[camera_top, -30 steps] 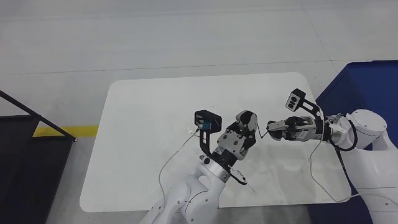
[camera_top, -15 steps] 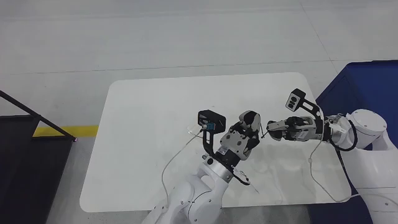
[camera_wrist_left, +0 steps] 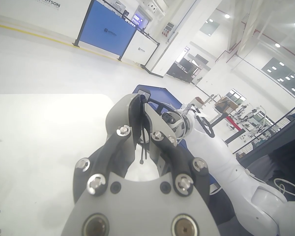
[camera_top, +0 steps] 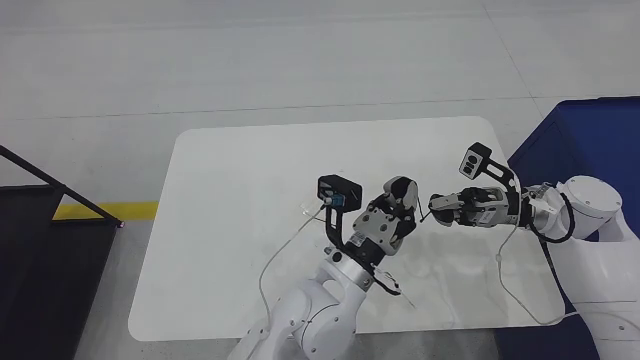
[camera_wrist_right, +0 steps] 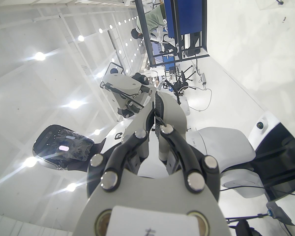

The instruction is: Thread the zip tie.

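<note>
Top view: left claw (camera_top: pixel 405 195) clamped shut on zip tie (camera_wrist_left: pixel 144 135), tie running lengthwise thru grip; right claw (camera_top: pixel 434 206) pinches its other end, tips facing, just beside.

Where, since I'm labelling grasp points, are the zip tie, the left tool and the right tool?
zip tie (camera_wrist_left: pixel 144 146), left wrist view, on the strip's loose stretch behind the pads.
left tool (camera_wrist_left: pixel 140 100), left wrist view, midway between its closed fingertips.
right tool (camera_wrist_right: pixel 155 98), right wrist view, midway between its closed fingertips.
</note>
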